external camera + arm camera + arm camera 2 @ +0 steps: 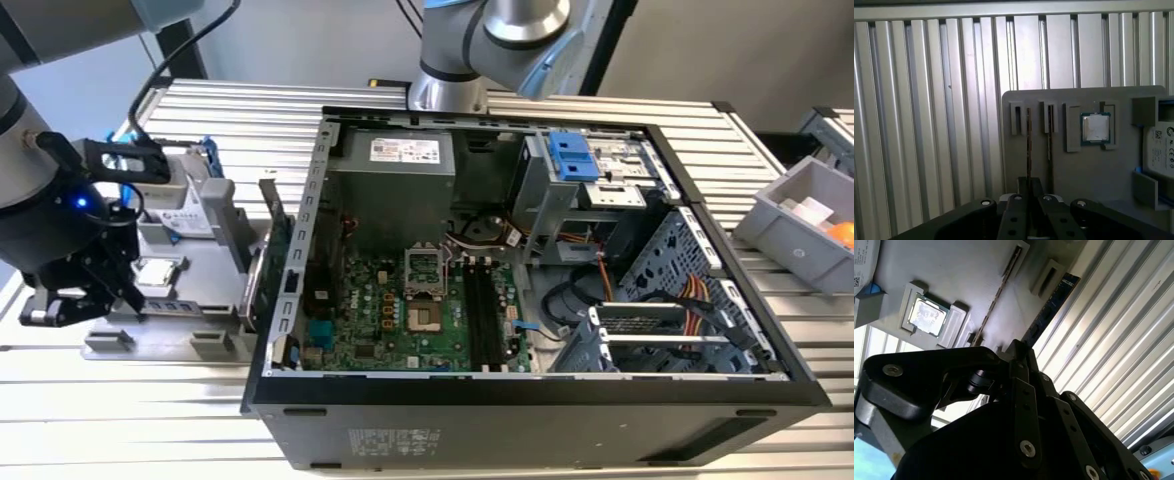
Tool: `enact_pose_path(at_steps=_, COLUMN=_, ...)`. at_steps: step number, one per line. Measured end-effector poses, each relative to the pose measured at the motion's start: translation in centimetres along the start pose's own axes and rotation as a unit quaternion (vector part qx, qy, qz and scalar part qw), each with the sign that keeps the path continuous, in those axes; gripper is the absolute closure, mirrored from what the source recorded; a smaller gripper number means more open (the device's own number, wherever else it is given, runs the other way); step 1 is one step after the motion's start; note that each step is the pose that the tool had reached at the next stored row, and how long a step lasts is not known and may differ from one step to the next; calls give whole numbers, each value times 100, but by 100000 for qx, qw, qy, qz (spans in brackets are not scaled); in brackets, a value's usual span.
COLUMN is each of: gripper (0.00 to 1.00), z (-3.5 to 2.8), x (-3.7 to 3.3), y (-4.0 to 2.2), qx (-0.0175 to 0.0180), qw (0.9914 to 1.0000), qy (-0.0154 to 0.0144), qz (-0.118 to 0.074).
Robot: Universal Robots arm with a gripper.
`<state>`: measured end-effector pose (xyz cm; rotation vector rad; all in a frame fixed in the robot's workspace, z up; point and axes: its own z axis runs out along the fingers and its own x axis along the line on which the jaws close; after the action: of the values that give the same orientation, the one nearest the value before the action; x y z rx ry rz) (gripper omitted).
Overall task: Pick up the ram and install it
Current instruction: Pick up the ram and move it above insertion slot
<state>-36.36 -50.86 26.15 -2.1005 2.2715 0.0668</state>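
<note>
The gripper [1029, 184] holds the upright ram [1029, 145] above its gray tray [1079, 175], nine o'clock of the computer case [534, 425].

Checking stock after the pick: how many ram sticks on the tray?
1. Only the second ram stick stands on edge in slots of the grey tray: the first ram stick is held in the gripper, the second ram stick beside it, nearer the processor. More may hide behind the gripper.
</note>
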Motion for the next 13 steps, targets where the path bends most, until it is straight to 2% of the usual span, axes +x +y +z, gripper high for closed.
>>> enact_pose_path(at_steps=8, gripper=100, z=-91, x=-6, y=0, qx=1, qw=100000, qy=3, qz=0)
enact_pose_path(at_steps=13, gripper=100, z=-142, x=-9, y=0, qx=79, qw=100000, qy=-286, qz=-24)
